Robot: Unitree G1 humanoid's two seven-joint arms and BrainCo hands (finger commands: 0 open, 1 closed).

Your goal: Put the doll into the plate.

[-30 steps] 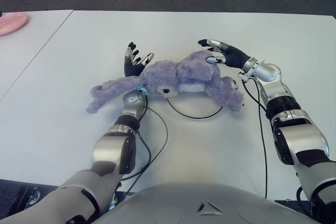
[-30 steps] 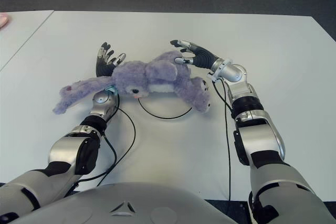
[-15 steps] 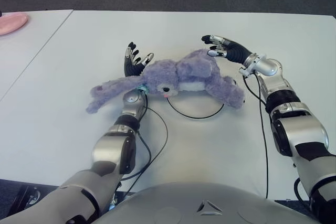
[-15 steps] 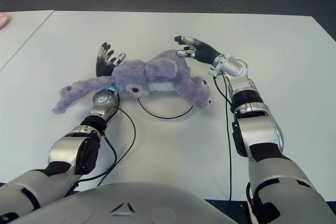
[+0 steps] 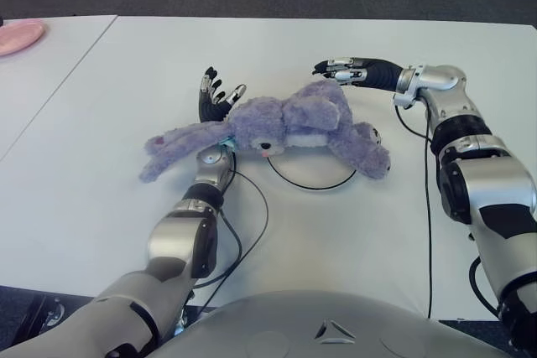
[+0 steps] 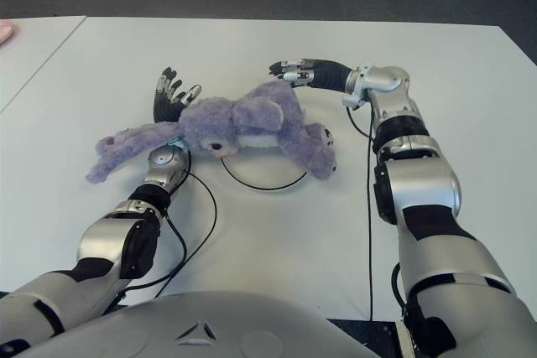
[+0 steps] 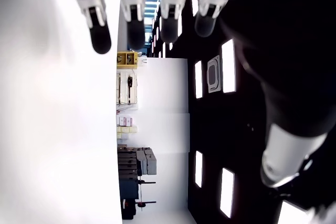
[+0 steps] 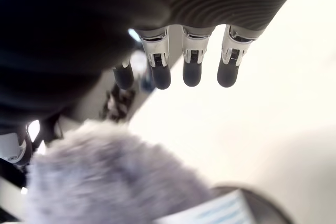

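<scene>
The doll [image 5: 285, 123] lies on its side across the plate [image 5: 312, 180], its body and head over the far half of the dish. Its long arm trails left onto the table [image 5: 101, 224] and a leg hangs over the right rim. As a judgement, the placing looks nearly done; what seems left is for the hands to draw clear, perhaps after tucking the limbs in.

The left hand [image 5: 215, 96] shows just left of the doll's head, fingers spread and grasping nothing. The right hand [image 5: 351, 71] hovers at the doll's far right side, fingers stretched out flat and released, holding nothing.

Most of the plate is hidden under the doll; only its near rim shows. Whether the left hand touches the fur cannot be told. A pink dish [image 5: 18, 36] is cut off at the far left.
</scene>
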